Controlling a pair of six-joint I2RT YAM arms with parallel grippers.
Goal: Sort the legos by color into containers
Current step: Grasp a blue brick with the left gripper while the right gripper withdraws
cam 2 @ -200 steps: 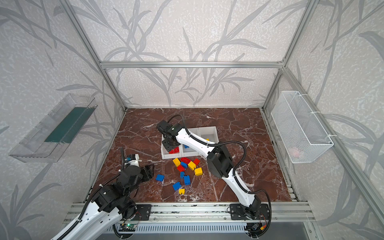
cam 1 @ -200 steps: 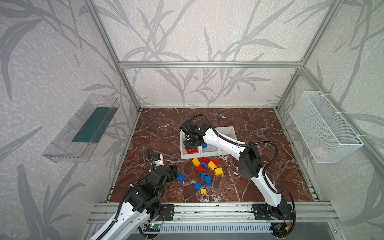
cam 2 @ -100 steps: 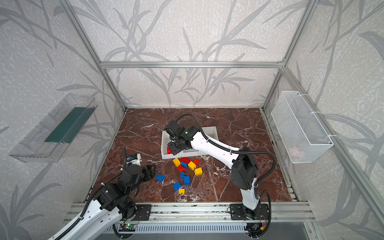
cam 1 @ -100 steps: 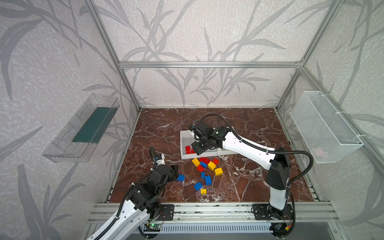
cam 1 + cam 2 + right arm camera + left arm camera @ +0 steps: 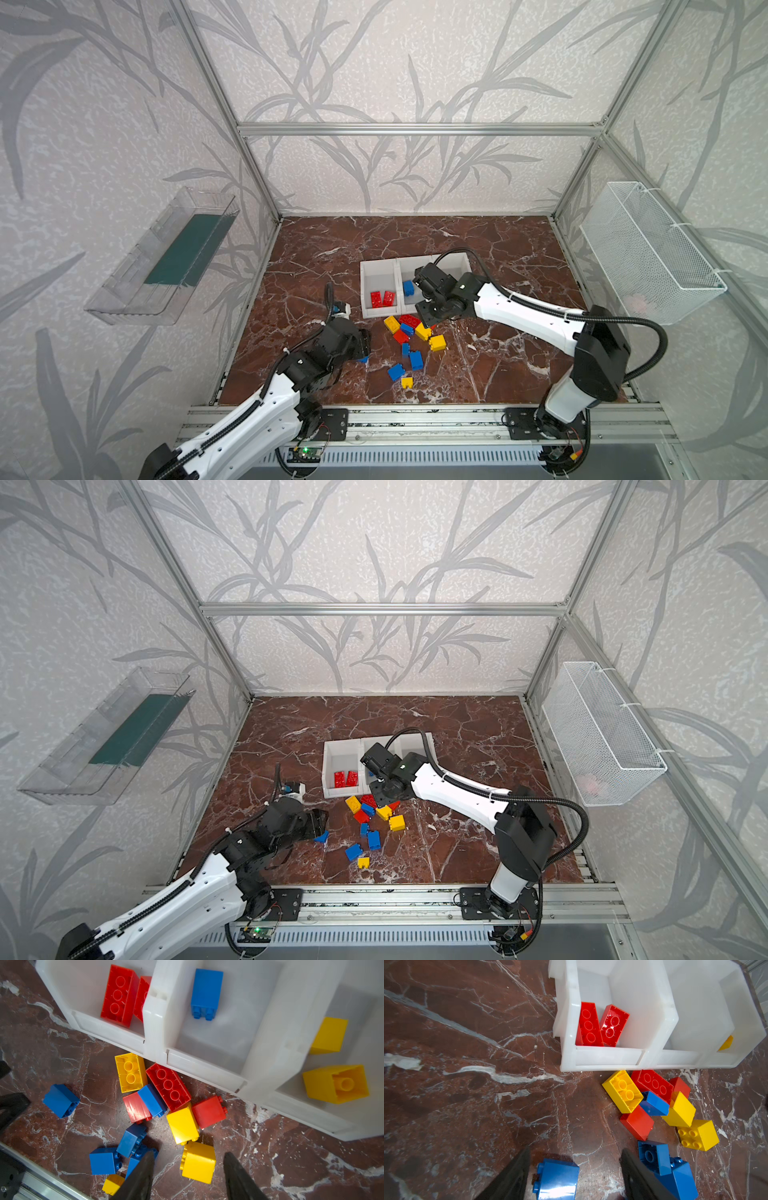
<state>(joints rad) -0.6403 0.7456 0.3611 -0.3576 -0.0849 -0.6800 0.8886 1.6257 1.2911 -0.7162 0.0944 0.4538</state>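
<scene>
Bright, even, diffuse light fills both top views — shadows under the loose bricks (image 5: 437, 343) are soft and short. Wrist views bend lines toward their edges. The white bins (image 5: 270, 1047) are smeared at their right end; a blue brick (image 5: 557, 1180) carries white glare.

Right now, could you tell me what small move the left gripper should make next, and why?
Probably lower and close on the blue brick. The left gripper is open with that brick lying alone between its fingers, and the middle bin already holds another blue brick.
</scene>
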